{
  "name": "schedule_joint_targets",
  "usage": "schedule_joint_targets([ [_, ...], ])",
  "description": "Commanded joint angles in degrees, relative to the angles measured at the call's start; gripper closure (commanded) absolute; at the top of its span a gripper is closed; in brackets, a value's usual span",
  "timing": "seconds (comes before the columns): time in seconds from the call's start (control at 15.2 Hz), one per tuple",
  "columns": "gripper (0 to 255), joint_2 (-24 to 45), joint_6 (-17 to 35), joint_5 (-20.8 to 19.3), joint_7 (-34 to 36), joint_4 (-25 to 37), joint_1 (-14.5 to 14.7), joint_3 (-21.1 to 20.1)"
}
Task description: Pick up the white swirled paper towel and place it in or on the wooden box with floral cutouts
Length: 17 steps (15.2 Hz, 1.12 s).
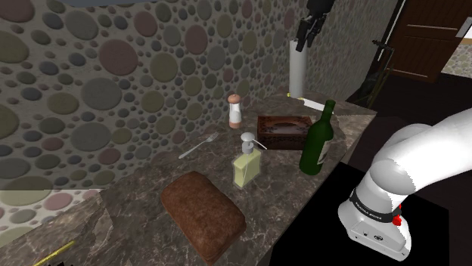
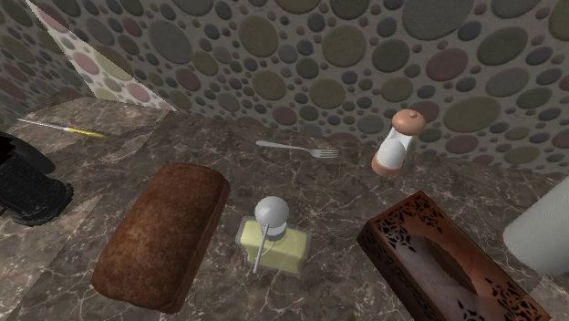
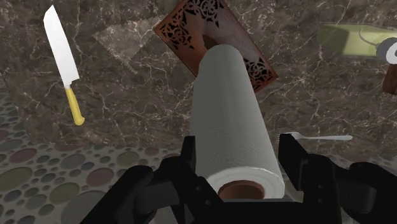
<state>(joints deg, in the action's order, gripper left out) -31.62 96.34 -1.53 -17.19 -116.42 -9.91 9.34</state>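
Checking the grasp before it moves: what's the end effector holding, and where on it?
The white paper towel roll, clasped by the end effector on its two sides near the top end.

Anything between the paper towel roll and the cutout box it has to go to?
Nothing visible. In the shoulder view the paper towel roll is held up in the air, above and beyond the wooden box; the knife lies aside.
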Motion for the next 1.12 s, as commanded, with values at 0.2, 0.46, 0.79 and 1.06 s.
schedule_joint_targets([
  [0.2, 255, -1.13, 2.94, -0.35, -0.71, -4.09, -0.31, 0.58],
  [0.46, 255, -1.93, 5.87, -0.51, -0.76, -7.82, -0.44, 0.68],
  [0.79, 255, -2.67, 9.56, -0.71, -0.85, -12.25, -0.60, 0.86],
  [1.06, 255, -3.05, 12.54, -0.85, -0.93, -15.61, -0.72, 1.02],
])
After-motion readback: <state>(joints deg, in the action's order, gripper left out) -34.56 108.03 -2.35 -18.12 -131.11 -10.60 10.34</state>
